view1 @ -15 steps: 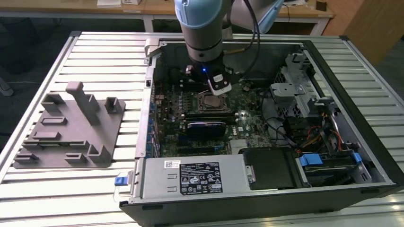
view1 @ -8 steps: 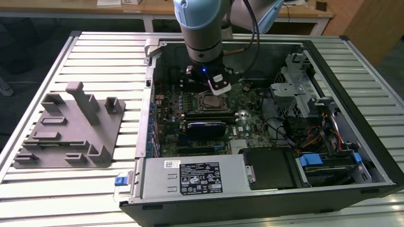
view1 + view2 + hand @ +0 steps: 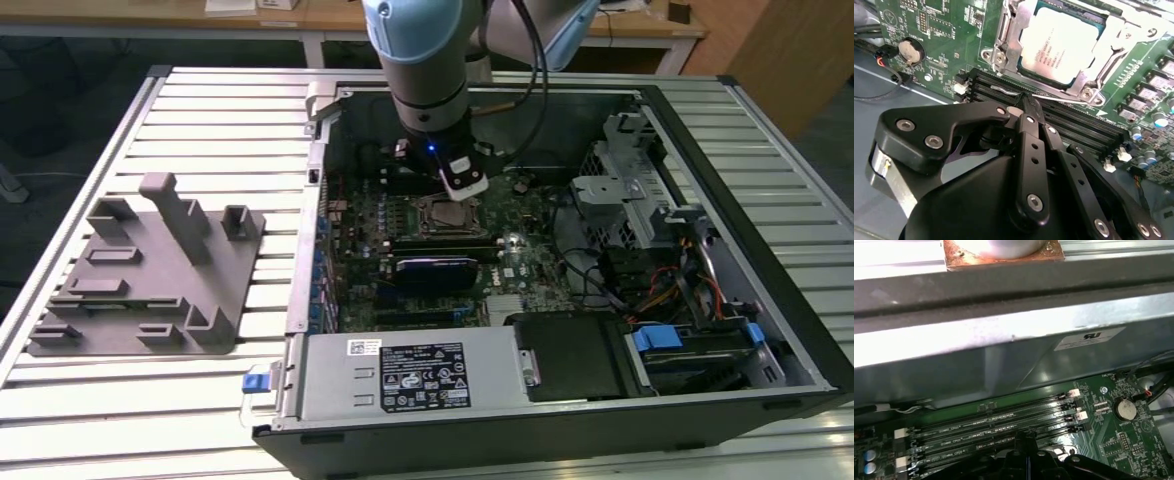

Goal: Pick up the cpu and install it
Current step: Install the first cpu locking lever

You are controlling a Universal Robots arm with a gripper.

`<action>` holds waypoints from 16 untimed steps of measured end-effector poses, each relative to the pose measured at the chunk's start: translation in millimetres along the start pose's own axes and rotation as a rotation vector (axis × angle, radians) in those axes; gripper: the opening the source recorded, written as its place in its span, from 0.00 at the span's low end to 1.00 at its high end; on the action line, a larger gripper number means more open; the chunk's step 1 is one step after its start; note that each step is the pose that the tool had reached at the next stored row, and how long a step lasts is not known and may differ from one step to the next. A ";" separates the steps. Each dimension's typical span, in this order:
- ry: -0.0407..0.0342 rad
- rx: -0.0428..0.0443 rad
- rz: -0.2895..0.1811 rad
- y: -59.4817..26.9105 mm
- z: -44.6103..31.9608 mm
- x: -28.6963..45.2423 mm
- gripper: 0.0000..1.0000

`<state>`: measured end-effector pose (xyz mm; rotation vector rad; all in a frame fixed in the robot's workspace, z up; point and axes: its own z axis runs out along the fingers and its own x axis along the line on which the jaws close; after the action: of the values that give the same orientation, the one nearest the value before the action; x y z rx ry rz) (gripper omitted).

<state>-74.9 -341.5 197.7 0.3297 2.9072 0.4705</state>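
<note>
The cpu (image 3: 1059,42), a flat square chip with a silver top, lies seated in the motherboard socket under its metal frame (image 3: 1114,42). In the exterior view the cpu (image 3: 447,212) sits mid-board inside the open computer case. My gripper (image 3: 1026,102) is shut, with its black fingers pressed together beside the socket and over the memory slots (image 3: 1079,125). Its tips stand right at the thin wire lever (image 3: 1004,91) along the socket's edge; I cannot tell whether they pinch it. The exterior view has the gripper (image 3: 466,190) just behind the socket. The first wrist view has the gripper (image 3: 1026,437) above the memory slots (image 3: 989,425).
The open case's wall (image 3: 315,200) surrounds the arm. A grey plastic fixture (image 3: 140,270) with upright posts stands on the slatted table at the exterior view's left. The power supply (image 3: 400,375) and drive bays (image 3: 654,350) fill the case's near side. A coin battery (image 3: 909,50) sits on the board.
</note>
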 end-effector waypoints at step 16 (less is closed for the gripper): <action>-0.0188 0.0252 0.001 3.4 3.5 1.4 0.11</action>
<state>-74.9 -337.0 195.3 0.3377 2.8970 0.4289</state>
